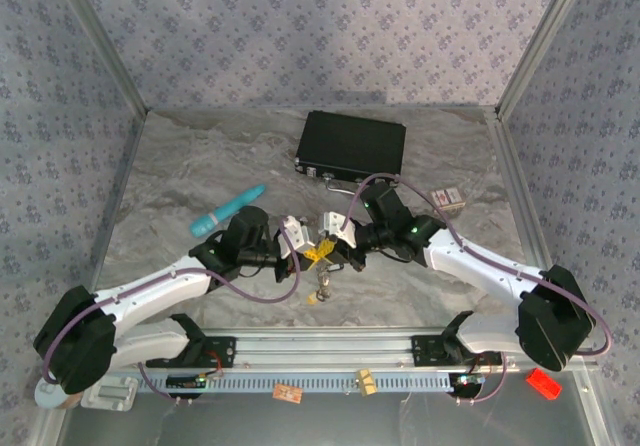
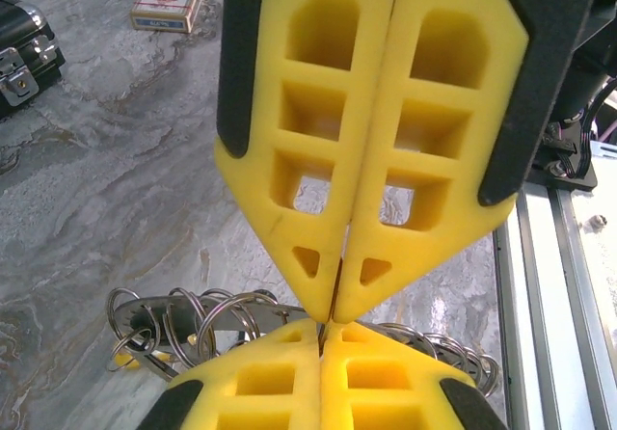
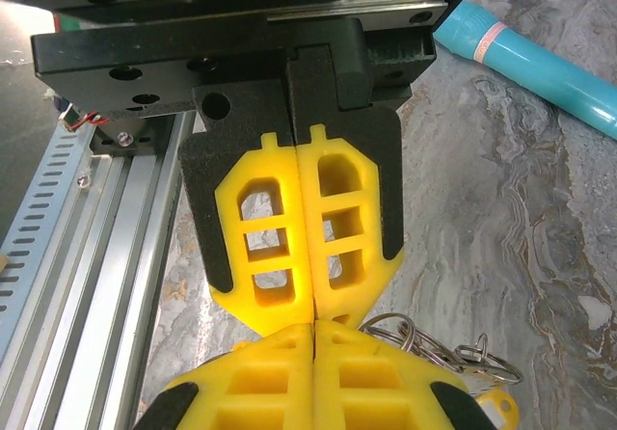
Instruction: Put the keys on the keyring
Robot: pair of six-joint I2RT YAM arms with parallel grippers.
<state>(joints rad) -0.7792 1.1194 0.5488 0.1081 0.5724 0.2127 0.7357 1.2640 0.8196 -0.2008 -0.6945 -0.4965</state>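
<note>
- Marbled grey table (image 1: pixel 170 166), patterned walls behind. You have a teal stick (image 1: pixel 228 211) lying at the left, well apart from the work.
- Left gripper (image 2: pixel 323 334): fingers clenched, tips on the rim of the keyring (image 2: pixel 222 316).
- The keyring is held between both grippers at table centre and carries many wire loops. The keys (image 1: pixel 322 288) cluster just on its near side.
- Right gripper (image 3: pixel 313 338): fingers clenched on the same ring, tip to tip with the left.
- Step in hand, as judged: steadying the ring for threading. Your next move calls for parting a loop without twisting the ring out of either pinch.
- Black case (image 1: pixel 350 146) behind. At right, the small box (image 2: pixel 169 4) carries a label too small to read.
</note>
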